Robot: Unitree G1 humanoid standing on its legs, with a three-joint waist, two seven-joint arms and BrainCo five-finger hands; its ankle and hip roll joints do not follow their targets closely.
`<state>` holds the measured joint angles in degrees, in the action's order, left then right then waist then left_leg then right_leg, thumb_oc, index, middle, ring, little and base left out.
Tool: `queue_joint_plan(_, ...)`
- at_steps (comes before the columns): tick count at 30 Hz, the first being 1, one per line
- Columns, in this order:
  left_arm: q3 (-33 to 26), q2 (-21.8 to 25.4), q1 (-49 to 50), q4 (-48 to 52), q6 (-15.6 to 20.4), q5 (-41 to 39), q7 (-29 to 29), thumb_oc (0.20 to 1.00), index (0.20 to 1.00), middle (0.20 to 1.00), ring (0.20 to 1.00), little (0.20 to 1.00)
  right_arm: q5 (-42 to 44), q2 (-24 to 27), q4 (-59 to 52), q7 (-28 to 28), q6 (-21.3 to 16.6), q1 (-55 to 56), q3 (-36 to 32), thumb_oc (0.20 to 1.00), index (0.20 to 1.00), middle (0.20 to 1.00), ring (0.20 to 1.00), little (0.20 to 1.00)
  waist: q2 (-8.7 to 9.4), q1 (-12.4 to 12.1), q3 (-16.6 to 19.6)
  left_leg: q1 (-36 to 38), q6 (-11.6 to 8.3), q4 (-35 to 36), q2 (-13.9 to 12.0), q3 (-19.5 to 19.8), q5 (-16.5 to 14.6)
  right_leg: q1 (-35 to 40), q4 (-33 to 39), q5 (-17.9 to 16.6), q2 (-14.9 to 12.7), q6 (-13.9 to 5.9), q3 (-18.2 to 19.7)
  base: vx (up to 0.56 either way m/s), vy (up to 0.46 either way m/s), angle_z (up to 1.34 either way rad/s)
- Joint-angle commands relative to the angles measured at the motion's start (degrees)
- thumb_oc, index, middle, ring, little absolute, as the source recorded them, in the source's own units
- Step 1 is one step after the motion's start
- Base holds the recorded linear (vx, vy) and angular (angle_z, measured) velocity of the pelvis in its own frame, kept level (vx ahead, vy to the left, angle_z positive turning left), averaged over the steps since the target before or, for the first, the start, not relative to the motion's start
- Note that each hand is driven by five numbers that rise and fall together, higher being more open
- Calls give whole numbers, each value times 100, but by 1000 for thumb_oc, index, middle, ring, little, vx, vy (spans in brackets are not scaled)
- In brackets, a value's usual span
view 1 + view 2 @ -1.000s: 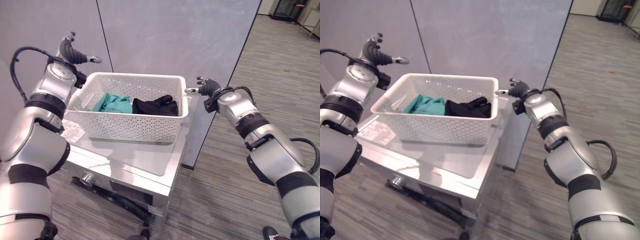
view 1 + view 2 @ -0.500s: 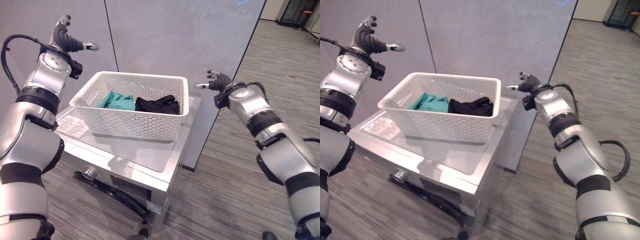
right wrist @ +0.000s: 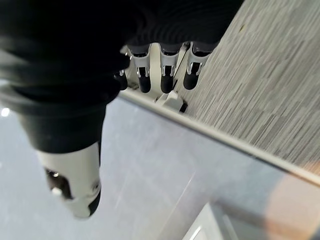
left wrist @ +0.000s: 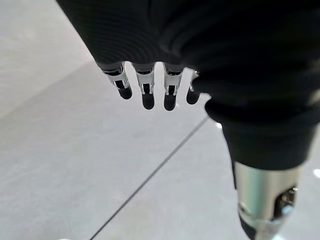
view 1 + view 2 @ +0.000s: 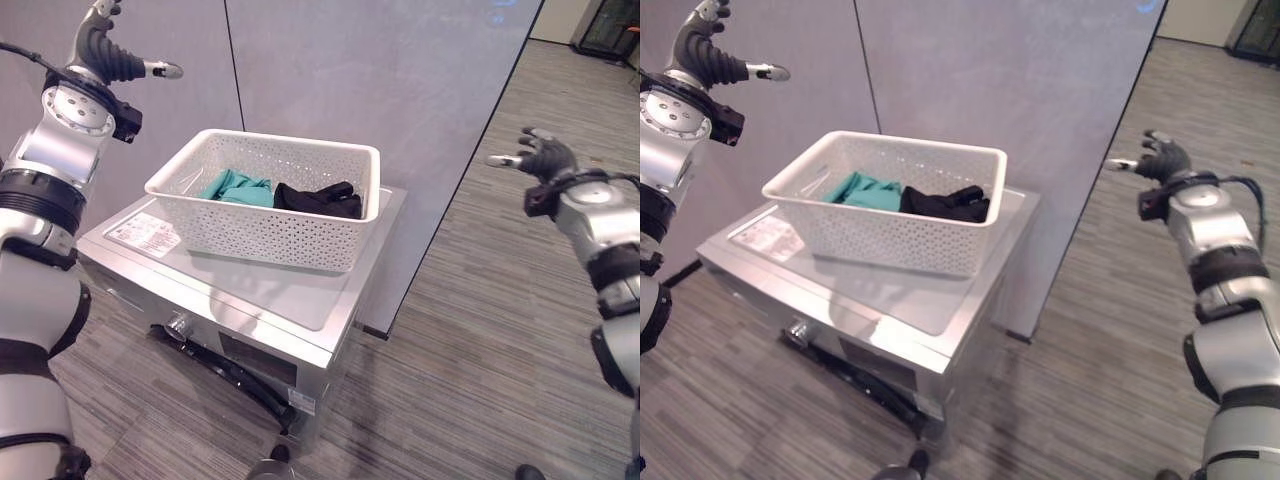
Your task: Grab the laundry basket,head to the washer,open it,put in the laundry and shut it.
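Up high at the robot's left, the left hand is raised well above and clear of the laundry basket, its fingers loosely curled with the thumb stuck straight inward, holding nothing. Far out on the other side, the right hand hangs in the air over the floor, well apart from the basket, fingers relaxed and spread, thumb pointing inward, also empty. Between the two arms, the white perforated basket sits on the flat top of the silver washer, toward its back edge. Inside lie a teal garment on the left and a black garment beside it on the right. A white label is stuck on the washer's top near the left corner. Grey partition panels stand close behind the washer, and grey striped flooring runs off to the right.
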<state>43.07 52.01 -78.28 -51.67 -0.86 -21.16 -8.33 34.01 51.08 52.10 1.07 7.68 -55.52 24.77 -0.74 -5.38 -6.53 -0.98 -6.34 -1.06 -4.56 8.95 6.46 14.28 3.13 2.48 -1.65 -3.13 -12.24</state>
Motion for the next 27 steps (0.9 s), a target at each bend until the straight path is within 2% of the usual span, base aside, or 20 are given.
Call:
queue_joint_plan(1, -415, 85, 116, 154, 295, 506, -109, 1000, 1000, 1000, 1000, 1000, 70, 298, -979, -110, -486, 714, -561, 1000, 1000, 1000, 1000, 1000, -193, -19, 138, -294, -104, 0, -578, -252, 254, -239, -682, 752, -124, -15, 197, -80, -68, 20)
queue_joint_plan(6, -1225, 93, 1434, 1589, 322, 999, -70, 1000, 1000, 1000, 1000, 1000, -249, 281, -2170, -245, -695, 2788, -2252, 1000, 1000, 1000, 1000, 1000, -186, 46, -35, -473, -111, -54, -553, -103, 306, -256, -818, 839, -20, 101, 70, -71, -55, 26)
queue_joint_plan(8, -1426, 52, 1802, 1903, 315, 1120, -39, 1000, 1000, 1000, 1000, 1000, -345, 207, -2369, -254, -722, 3211, -2556, 1000, 1000, 1000, 1000, 1000, -176, 41, -39, -500, -110, -64, -541, -67, 300, -257, -838, 857, -6, 115, 29, -46, -40, 30)
queue_joint_plan(9, -1843, -13, 2572, 2538, 340, 1337, 46, 1000, 1000, 1000, 1000, 1000, -559, -16, -2612, -308, -767, 3918, -3037, 1000, 1000, 1000, 1000, 1000, -171, 36, -76, -544, -117, -83, -522, 1, 293, -256, -861, 887, 23, 153, -22, -61, -64, 16)
queue_joint_plan(11, -2329, -69, 3530, 3189, 398, 1684, 109, 1000, 1000, 1000, 1000, 1000, -692, -334, -2884, -328, -821, 4610, -3498, 1000, 1000, 1000, 1000, 1000, -155, 18, -102, -599, -125, -81, -498, 77, 282, -258, -842, 904, 61, 181, -59, -48, -59, 25)
queue_joint_plan(15, -3211, -342, 5464, 3945, 376, 2143, 426, 1000, 1000, 1000, 1000, 1000, -1004, -889, -3307, -298, -818, 5552, -4018, 1000, 1000, 1000, 1000, 1000, -155, 14, -97, -637, -122, -96, -490, 92, 258, -268, -821, 906, 75, 211, -64, -14, -26, 11)
queue_joint_plan(16, -3261, -347, 5551, 3998, 368, 2159, 442, 1000, 1000, 1000, 1000, 1000, -1018, -895, -3344, -296, -809, 5592, -4014, 1000, 1000, 1000, 1000, 1000, -161, 25, -72, -633, -122, -97, -491, 88, 256, -266, -820, 906, 75, 212, -60, 0, 0, 0)
queue_joint_plan(17, -3511, -684, 6383, 3932, 332, 2142, 613, 1000, 1000, 1000, 1000, 1000, -1139, -1168, -3462, -256, -802, 5886, -4114, 1000, 1000, 1000, 1000, 1000, -161, 29, -101, -631, -119, -104, -499, 66, 253, -276, -808, 891, 74, 213, -42, 0, 0, 0)
queue_joint_plan(18, -3569, -873, 6808, 3825, 304, 2186, 693, 1000, 1000, 1000, 1000, 1000, -1225, -1309, -3490, -231, -786, 6028, -4125, 1000, 1000, 1000, 1000, 1000, -163, 47, -110, -631, -116, -109, -500, 52, 250, -285, -798, 877, 73, 214, -22, -13, 1, -3)
queue_joint_plan(20, -3622, -985, 7135, 3767, 305, 2235, 747, 1000, 1000, 1000, 1000, 1000, -1306, -1416, -3528, -214, -767, 6141, -4097, 1000, 1000, 1000, 1000, 1000, -167, 53, -106, -637, -111, -111, -504, 32, 244, -292, -789, 869, 67, 213, -3, -8, 8, -8)
queue_joint_plan(22, -3582, -1295, 7647, 3449, 295, 2361, 830, 1000, 1000, 1000, 1000, 1000, -1404, -1667, -3590, -121, -745, 6401, -4041, 1000, 1000, 1000, 1000, 1000, -161, 88, -99, -630, -97, -112, -509, -16, 234, -298, -788, 858, 52, 211, 38, -12, 29, -7)
queue_joint_plan(25, -3137, -1819, 7914, 2026, 271, 2769, 708, 1000, 1000, 1000, 1000, 1000, -1622, -2065, -3130, -114, -877, 6512, -3622, 1000, 1000, 1000, 1000, 1000, -166, 175, -128, -608, -65, -99, -536, -127, 219, -363, -817, 842, -2, 180, 121, -20, 49, 1)
queue_joint_plan(27, -3079, -1940, 7933, 1725, 266, 2798, 633, 1000, 1000, 1000, 1000, 1000, -1646, -2142, -3037, -105, -907, 6547, -3557, 1000, 1000, 1000, 1000, 1000, -170, 189, -136, -605, -63, -101, -540, -151, 219, -374, -819, 838, -15, 175, 136, -13, 36, 6)
